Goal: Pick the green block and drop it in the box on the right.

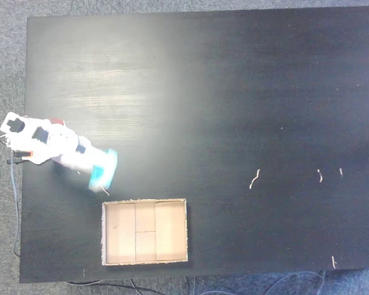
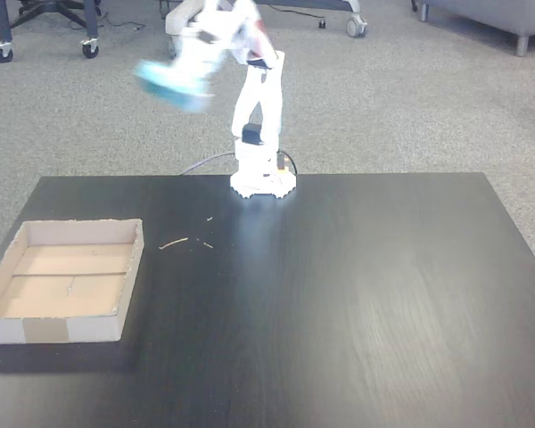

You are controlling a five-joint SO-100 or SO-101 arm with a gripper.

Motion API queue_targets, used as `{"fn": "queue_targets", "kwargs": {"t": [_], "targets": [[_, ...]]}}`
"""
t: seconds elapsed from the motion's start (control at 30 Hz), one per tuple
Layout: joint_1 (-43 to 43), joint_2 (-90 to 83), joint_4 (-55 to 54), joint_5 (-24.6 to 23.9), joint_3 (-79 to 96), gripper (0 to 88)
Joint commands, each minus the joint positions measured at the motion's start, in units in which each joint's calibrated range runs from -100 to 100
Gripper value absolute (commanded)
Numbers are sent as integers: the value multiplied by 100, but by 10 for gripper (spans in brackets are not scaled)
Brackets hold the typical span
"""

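Jaws: smeared by motion blur in both fixed views, so how far apart they stand cannot be told. A small teal block (image 1: pixel 103 169) with a pale edge shows at the tip of the white two-finger gripper (image 1: pixel 102 178), apparently carried, though the grip itself is unresolved.

Landmark: shallow tan cardboard box (image 1: pixel 145 202) with rough pale rim and flap seams on its floor. In the top-down fixed view the block sits just above the box's upper left corner, outside the rim. In the front fixed view block (image 2: pixel 171 85) and gripper (image 2: pixel 168 89) hang high, well above the black wooden table (image 2: pixel 357 294).

Risk (judgement): release from here would miss or clip the rim, since the block is not over the floor; height adds bounce.
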Motion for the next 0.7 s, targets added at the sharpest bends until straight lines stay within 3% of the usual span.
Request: {"fn": "queue_targets", "kwargs": {"t": [0.0,0.17,0.3,0.47,0.53,0.57,0.6,0.67], "targets": [[1202,1211,-1173,83,-104,185],[1554,3565,-2527,142,-86,196],[1608,5496,-2048,254,-2379,207],[1478,5835,-1742,523,-2624,235],[1462,5784,-1470,669,-2606,311],[1462,5741,-1379,669,-2615,436],[1485,5725,-1371,664,-2615,486],[1508,5648,-1371,654,-2570,507]]}}
